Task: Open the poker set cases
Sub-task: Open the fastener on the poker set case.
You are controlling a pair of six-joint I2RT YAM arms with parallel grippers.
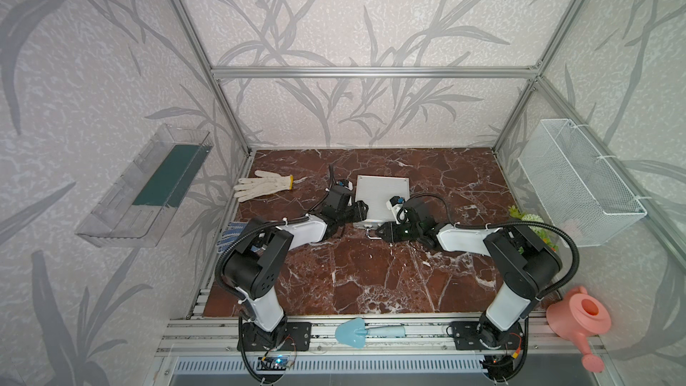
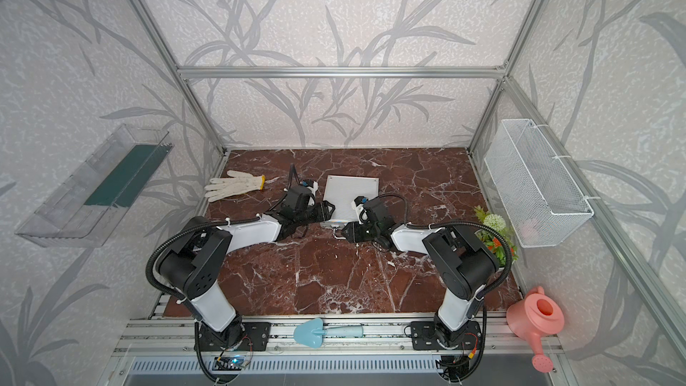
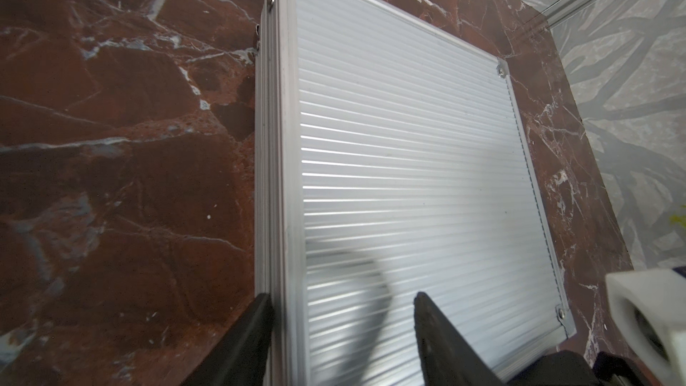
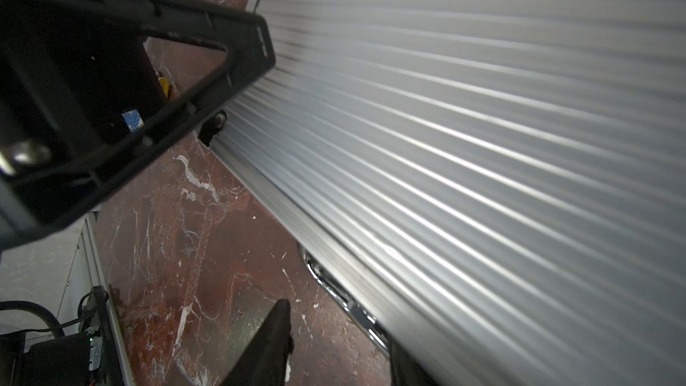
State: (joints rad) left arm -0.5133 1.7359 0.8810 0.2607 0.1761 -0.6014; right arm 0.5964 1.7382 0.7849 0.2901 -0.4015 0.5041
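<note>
1. Case (image 1: 382, 194) — lies flat and shut on the table (image 1: 371, 284), centre rear, with its handle (image 1: 371, 235) toward the arm bases.
2. Left gripper (image 3: 342, 297) — jaws spread, straddling the case's left edge: one finger beside the side wall, one over the ribbed lid.
3. Right gripper (image 4: 274, 180) — jaws spread at the front edge near the handle; whether it touches the lid cannot be told.
4. Step in hand, as judged: bracing the case and reaching the front seam; the lid is not yet raised. The next move likely calls for freeing the latches, then lifting the front edge while the base is held down.
5. Surface: red-brown veined marble, smooth, so the case may slide.
6. Room: leaf-patterned walls and an aluminium frame, with a white glove (image 1: 260, 185), a clear shelf (image 1: 144, 187), a wire basket (image 1: 579, 187), a watering can (image 1: 579, 321) and a trowel (image 1: 363, 332).
</note>
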